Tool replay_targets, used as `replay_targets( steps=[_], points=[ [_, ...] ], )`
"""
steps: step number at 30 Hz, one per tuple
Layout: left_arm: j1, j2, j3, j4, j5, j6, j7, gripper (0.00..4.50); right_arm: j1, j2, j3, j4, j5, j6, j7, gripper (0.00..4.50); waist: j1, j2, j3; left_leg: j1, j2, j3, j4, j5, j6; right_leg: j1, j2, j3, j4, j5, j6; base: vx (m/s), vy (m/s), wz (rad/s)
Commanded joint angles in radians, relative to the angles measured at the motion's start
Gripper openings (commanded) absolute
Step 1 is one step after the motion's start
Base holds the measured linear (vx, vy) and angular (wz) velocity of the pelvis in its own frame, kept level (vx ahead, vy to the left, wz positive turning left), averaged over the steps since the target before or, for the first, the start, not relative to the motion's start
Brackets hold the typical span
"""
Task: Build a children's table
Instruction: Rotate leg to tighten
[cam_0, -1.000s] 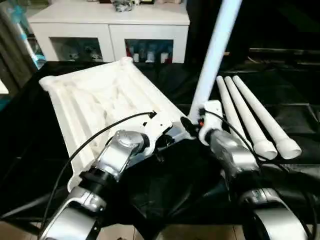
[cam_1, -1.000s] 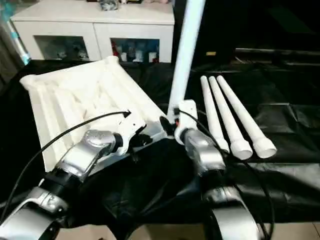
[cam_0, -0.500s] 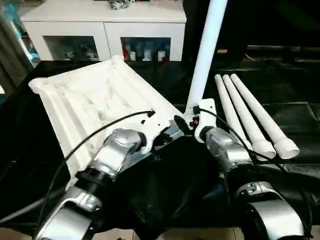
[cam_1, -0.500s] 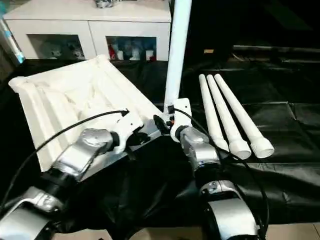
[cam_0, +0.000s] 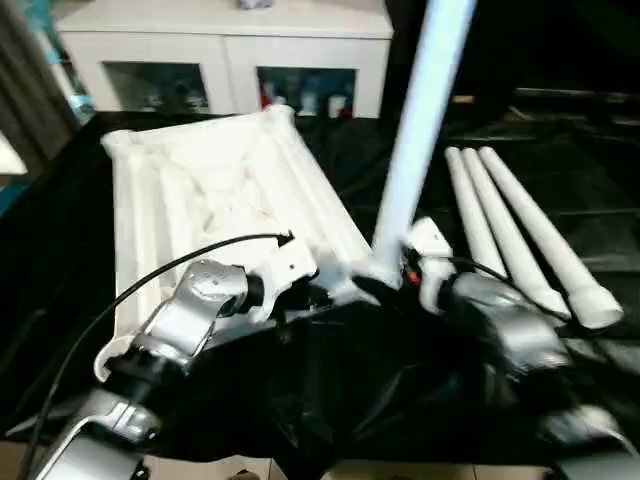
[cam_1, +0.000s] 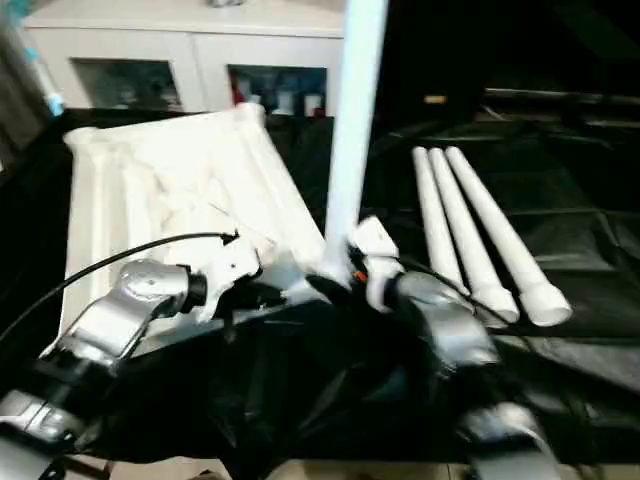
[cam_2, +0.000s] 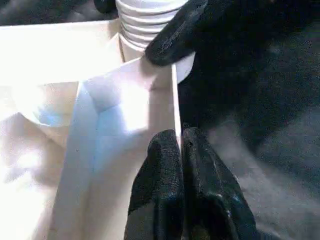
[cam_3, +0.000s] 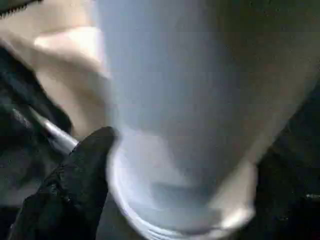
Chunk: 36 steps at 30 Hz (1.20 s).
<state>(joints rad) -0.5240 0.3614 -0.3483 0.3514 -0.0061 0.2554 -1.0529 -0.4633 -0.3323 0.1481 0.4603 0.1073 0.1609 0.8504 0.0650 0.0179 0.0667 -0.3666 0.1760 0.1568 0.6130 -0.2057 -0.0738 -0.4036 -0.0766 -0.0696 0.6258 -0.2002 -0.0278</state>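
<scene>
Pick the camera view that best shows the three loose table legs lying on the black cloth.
The right eye view: the three loose legs lie side by side, whole from tip to wide end, right of the upright leg. The left eye view shows the same, slightly nearer its edge. Neither wrist view helps here.

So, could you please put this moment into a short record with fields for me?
table top: white table top lies ribbed underside up on the black cloth
standing leg: one leg stands upright in the near corner socket
spare legs: three loose legs lie side by side on the robot's right
left gripper: left gripper pinches the top's edge wall
right gripper: right gripper sits at the leg's base
background: white cabinet
</scene>
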Motion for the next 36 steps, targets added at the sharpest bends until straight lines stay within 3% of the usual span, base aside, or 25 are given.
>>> replay_targets(
  steps=[1, 4, 6, 14, 18, 21, 23, 25, 27, 29, 31, 33, 34, 35, 36],
  points=[
    [0.0, -0.006, -0.033, -0.037, -0.02, -0.022, -0.059, 0.0, 0.007, -0.012, 0.007, -0.052, 0.003, 0.003, 0.024, 3.8, -0.002, -0.007, -0.069, 0.002, 0.05, -0.004, -0.075, -0.094, 0.11, 0.061, -0.07, 0.054, -0.068, -0.068, -0.258, 0.0, 0.0, 0.0],
    [0.006, 0.0, -0.03, -0.043, -0.034, -0.019, -0.085, 0.0, 0.018, -0.017, -0.007, -0.08, 0.03, 0.004, 0.046, 3.8, -0.002, -0.007, -0.068, 0.002, 0.049, -0.004, -0.077, -0.112, 0.101, 0.061, -0.071, 0.054, -0.073, -0.109, -0.248, 0.0, 0.0, 0.0],
    [0.009, 0.001, -0.031, -0.046, -0.036, -0.018, -0.089, 0.0, 0.025, -0.02, -0.006, -0.094, 0.043, 0.018, 0.063, 3.55, -0.003, -0.008, -0.067, 0.001, 0.05, -0.005, -0.078, -0.112, 0.097, 0.06, -0.07, 0.054, -0.073, -0.112, -0.244, 0.0, 0.0, 0.0],
    [0.017, 0.001, -0.032, -0.042, -0.03, -0.019, -0.091, 0.0, 0.064, -0.017, 0.01, -0.132, 0.052, 0.053, 0.077, 2.86, -0.003, -0.01, -0.066, -0.001, 0.048, -0.005, -0.078, -0.098, 0.101, 0.062, -0.07, 0.054, -0.074, -0.111, -0.239, 0.0, 0.0, 0.0],
    [0.015, -0.005, -0.033, -0.031, -0.015, -0.006, -0.063, 0.0, 0.086, 0.0, 0.017, -0.118, 0.035, 0.068, 0.033, 2.76, -0.002, -0.011, -0.065, 0.0, 0.049, -0.005, -0.08, -0.102, 0.097, 0.061, -0.07, 0.053, -0.077, -0.135, -0.229, 0.0, 0.0, 0.0],
    [-0.004, -0.024, -0.027, 0.007, 0.014, 0.01, 0.001, 0.0, 0.086, 0.035, 0.008, -0.074, 0.008, 0.073, -0.056, 2.74, -0.005, -0.01, -0.06, 0.002, 0.049, -0.005, -0.085, -0.141, 0.076, 0.057, -0.07, 0.053, -0.086, -0.207, -0.213, 0.0, 0.0, 0.0],
    [-0.017, -0.041, -0.017, 0.032, 0.021, 0.019, 0.039, 0.0, 0.077, 0.056, -0.002, -0.043, -0.003, 0.076, -0.105, 2.74, -0.01, -0.01, -0.055, 0.009, 0.046, -0.003, -0.087, -0.187, 0.057, 0.049, -0.07, 0.054, -0.097, -0.286, -0.201, 0.0, 0.0, 0.0],
    [-0.066, -0.096, 0.01, 0.114, 0.054, 0.056, 0.174, 0.0, 0.032, 0.133, -0.044, 0.064, -0.02, 0.091, -0.281, 2.74, -0.018, -0.01, -0.046, 0.013, 0.043, -0.007, -0.093, -0.263, 0.026, 0.044, -0.07, 0.051, -0.11, -0.44, -0.158, 0.0, 0.0, 0.0],
    [-0.102, -0.138, 0.029, 0.172, 0.072, 0.084, 0.272, 0.0, -0.011, 0.186, -0.079, 0.142, -0.021, 0.1, -0.406, 2.74, -0.022, -0.011, -0.047, 0.024, 0.039, -0.012, -0.095, -0.315, 0.006, 0.04, -0.073, 0.048, -0.124, -0.542, -0.109, 0.0, 0.0, 0.0],
    [-0.121, -0.165, 0.045, 0.201, 0.072, 0.1, 0.323, 0.0, -0.041, 0.215, -0.096, 0.19, -0.024, 0.104, -0.48, 2.74, -0.025, -0.009, -0.047, 0.027, 0.039, -0.013, -0.097, -0.326, 0.007, 0.038, -0.073, 0.046, -0.128, -0.544, -0.105, 0.0, 0.0, 0.0],
    [-0.159, -0.227, 0.069, 0.253, 0.065, 0.12, 0.404, 0.0, -0.127, 0.28, -0.124, 0.311, -0.024, 0.11, -0.62, 2.74, -0.037, -0.005, -0.048, 0.025, 0.037, -0.013, -0.1, -0.325, 0.002, 0.036, -0.071, 0.044, -0.129, -0.518, -0.117, 0.0, 0.0, 0.0],
    [-0.179, -0.259, 0.07, 0.28, 0.066, 0.104, 0.426, 0.0, -0.184, 0.323, -0.13, 0.38, -0.026, 0.089, -0.657, 2.74, -0.042, -0.008, -0.048, 0.026, 0.036, -0.016, -0.099, -0.347, -0.002, 0.039, -0.071, 0.039, -0.132, -0.539, -0.11, 0.0, 0.0, 0.0],
    [-0.182, -0.266, 0.067, 0.282, 0.066, 0.097, 0.422, 0.0, -0.196, 0.333, -0.131, 0.392, -0.023, 0.076, -0.649, 2.74, -0.039, -0.007, -0.053, 0.021, 0.039, -0.015, -0.102, -0.328, 0.011, 0.044, -0.075, 0.041, -0.133, -0.496, -0.11, 0.0, 0.0, 0.0],
    [-0.184, -0.271, 0.066, 0.286, 0.067, 0.092, 0.422, 0.0, -0.205, 0.341, -0.134, 0.404, -0.023, 0.065, -0.647, 3.08, -0.037, -0.012, -0.057, 0.018, 0.04, -0.014, -0.102, -0.311, 0.018, 0.046, -0.075, 0.043, -0.13, -0.466, -0.114, 0.0, 0.0, 0.0],
    [-0.185, -0.273, 0.062, 0.284, 0.069, 0.084, 0.414, 0.0, -0.213, 0.348, -0.135, 0.411, -0.022, 0.054, -0.633, 3.29, -0.033, -0.009, -0.058, 0.016, 0.044, -0.011, -0.105, -0.272, 0.03, 0.048, -0.074, 0.047, -0.12, -0.372, -0.144, 0.0, 0.0, 0.0]
  ],
)
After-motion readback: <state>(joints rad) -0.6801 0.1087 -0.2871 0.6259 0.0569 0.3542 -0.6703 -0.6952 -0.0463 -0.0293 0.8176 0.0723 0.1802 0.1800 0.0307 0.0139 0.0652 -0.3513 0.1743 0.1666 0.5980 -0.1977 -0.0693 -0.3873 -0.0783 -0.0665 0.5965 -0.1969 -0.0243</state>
